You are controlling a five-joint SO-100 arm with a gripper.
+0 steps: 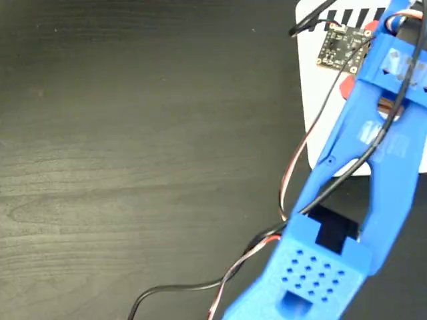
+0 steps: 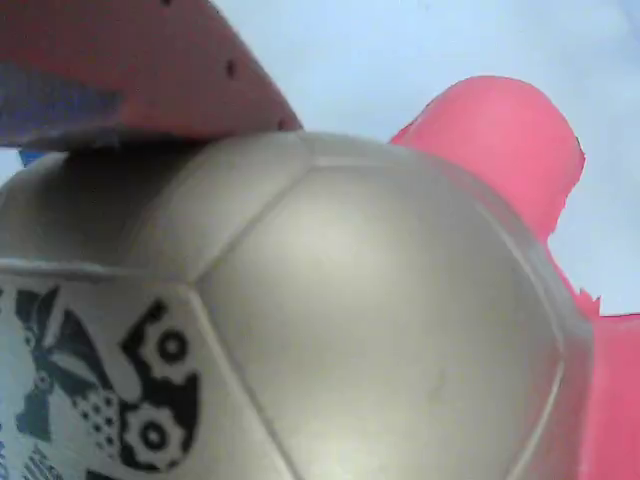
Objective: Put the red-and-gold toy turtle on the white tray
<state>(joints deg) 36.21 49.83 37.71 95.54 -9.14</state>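
Observation:
The red-and-gold toy turtle (image 2: pixel 380 330) fills the wrist view: a shiny gold domed shell with a dark printed mark at lower left and a coral-red limb at upper right. A reddish finger (image 2: pixel 150 70) rests against the shell's top left. In the fixed view the blue arm covers most of the turtle; only a red limb (image 1: pixel 346 87) shows over the white tray (image 1: pixel 321 113) at the upper right. My gripper (image 1: pixel 379 101) is over the tray and seems shut on the turtle; its jaws are hidden under the arm.
Black diagonal stripes mark the tray's top edge (image 1: pixel 353 16). A small circuit board (image 1: pixel 341 45) and loose wires (image 1: pixel 293 173) ride on the arm. The dark wooden tabletop (image 1: pixel 133 160) spreads across the left of the fixed view.

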